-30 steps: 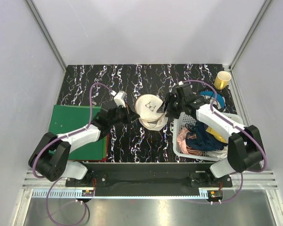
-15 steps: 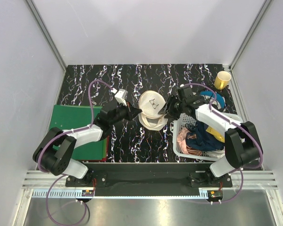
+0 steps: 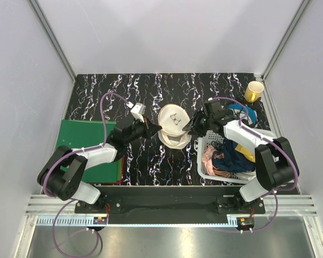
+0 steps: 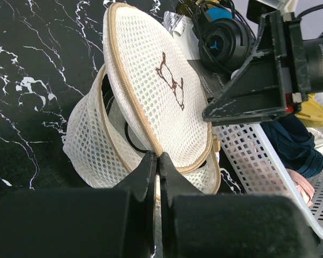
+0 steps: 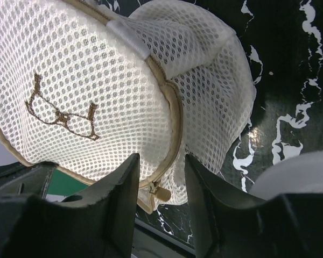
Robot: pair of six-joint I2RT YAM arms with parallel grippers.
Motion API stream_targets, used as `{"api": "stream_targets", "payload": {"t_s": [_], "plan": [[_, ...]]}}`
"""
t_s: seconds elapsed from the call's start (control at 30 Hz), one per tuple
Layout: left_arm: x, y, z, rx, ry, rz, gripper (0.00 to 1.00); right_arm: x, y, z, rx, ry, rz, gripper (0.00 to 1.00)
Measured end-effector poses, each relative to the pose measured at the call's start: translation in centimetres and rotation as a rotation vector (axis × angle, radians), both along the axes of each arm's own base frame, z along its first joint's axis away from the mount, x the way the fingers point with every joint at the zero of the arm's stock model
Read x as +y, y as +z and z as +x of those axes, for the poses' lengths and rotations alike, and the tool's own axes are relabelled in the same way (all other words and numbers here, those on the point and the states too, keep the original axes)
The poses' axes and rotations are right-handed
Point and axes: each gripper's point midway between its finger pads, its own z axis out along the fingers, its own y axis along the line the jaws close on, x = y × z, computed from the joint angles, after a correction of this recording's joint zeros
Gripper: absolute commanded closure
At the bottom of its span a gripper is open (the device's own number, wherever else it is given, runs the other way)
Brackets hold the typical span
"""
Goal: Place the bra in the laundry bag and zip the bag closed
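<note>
On the black marbled tabletop (image 3: 107, 88), the left gripper (image 4: 157, 157) has its jaws pressed together on the tan rim of the laundry bag (image 3: 172, 122). The bag sits mid-table, just left of the white basket (image 3: 204, 157), its upper half – the one with the glasses mark – tilted up off the lower. The right gripper (image 5: 159, 161) has its jaws slightly apart, straddling the rim and zip pull (image 5: 156, 191).
</note>
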Motion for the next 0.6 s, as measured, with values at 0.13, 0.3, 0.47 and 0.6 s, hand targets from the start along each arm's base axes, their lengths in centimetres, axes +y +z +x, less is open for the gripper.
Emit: {"api": "stream_targets", "payload": {"t_s": [0.13,0.3,0.47,0.6], "plan": [[0.1,-0.3,-0.3,0.005,-0.005,0.001,1.0,0.3,-0.5,0.5,0.002,-0.005,0.01,0.75],[0.1,-0.5,-0.4,0.01,-0.005,0.005,0.7,0.2,-1.0,0.7,0.019,-0.02,0.013,1.0],[0.6,-0.7,-0.2,0.09,0.023,0.058,0.42,0.1,-0.6,0.6,-0.007,-0.029,0.029,1.0],[1.7,2.3,-0.8,0.108,0.09,0.06,0.39,-0.2,0.3,-0.1,-0.058,-0.041,0.063,1.0]]}}
